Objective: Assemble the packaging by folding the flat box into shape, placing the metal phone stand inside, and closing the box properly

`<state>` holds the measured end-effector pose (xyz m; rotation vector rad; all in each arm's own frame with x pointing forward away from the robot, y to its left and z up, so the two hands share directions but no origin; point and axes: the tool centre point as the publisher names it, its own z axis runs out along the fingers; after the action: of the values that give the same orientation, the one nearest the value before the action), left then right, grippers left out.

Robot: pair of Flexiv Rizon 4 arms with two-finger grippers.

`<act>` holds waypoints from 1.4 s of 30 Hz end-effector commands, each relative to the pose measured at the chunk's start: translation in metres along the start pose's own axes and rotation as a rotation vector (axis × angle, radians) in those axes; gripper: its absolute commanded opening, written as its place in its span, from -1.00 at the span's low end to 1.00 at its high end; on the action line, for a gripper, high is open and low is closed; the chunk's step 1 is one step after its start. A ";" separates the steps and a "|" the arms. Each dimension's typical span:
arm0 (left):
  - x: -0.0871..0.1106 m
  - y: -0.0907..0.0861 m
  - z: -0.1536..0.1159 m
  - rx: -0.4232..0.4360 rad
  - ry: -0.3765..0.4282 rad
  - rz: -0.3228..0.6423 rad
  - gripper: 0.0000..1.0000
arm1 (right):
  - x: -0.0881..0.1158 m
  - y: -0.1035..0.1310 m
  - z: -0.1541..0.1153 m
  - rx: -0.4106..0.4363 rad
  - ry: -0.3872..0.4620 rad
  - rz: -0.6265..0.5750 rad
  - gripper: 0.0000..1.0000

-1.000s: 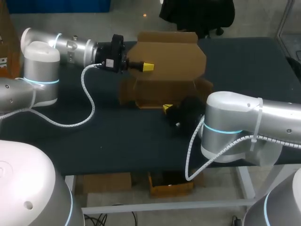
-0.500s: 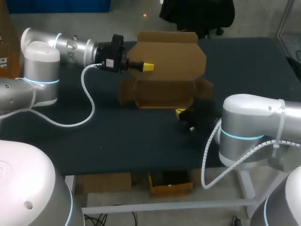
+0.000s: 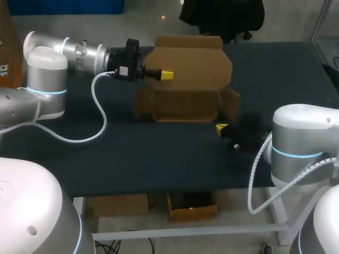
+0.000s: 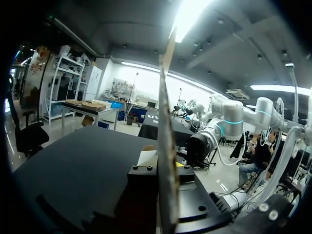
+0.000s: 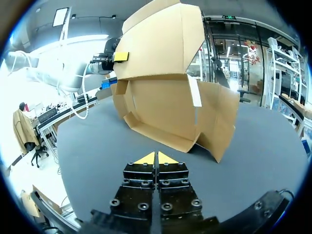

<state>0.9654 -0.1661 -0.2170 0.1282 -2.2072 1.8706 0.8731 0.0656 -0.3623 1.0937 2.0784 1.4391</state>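
Cardboard box in left tool

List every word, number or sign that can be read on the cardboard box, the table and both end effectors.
No text can be read.
cardboard box: plain brown, no print visible.
left end effector: small pale label on its black body, too small to read.
right end effector: no marking visible.
table: no text.

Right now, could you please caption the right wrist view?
Shut right end effector faces the half-folded cardboard box.
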 end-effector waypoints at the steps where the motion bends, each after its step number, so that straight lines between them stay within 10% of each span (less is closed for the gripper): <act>1: -0.002 0.002 0.001 0.000 0.006 -0.001 -1.00 | -0.007 -0.002 -0.015 -0.009 0.033 0.001 -1.00; 31: -0.002 0.002 0.001 0.000 0.006 -0.001 -1.00 | -0.051 -0.011 -0.050 0.061 0.041 -0.063 -0.99; 42: -0.002 0.002 0.001 0.000 0.006 -0.001 -1.00 | -0.067 -0.007 -0.041 0.078 0.042 -0.078 -0.41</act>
<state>0.9654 -0.1662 -0.2170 0.1280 -2.2071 1.8705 0.8804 -0.0131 -0.3593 1.0084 2.1891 1.3676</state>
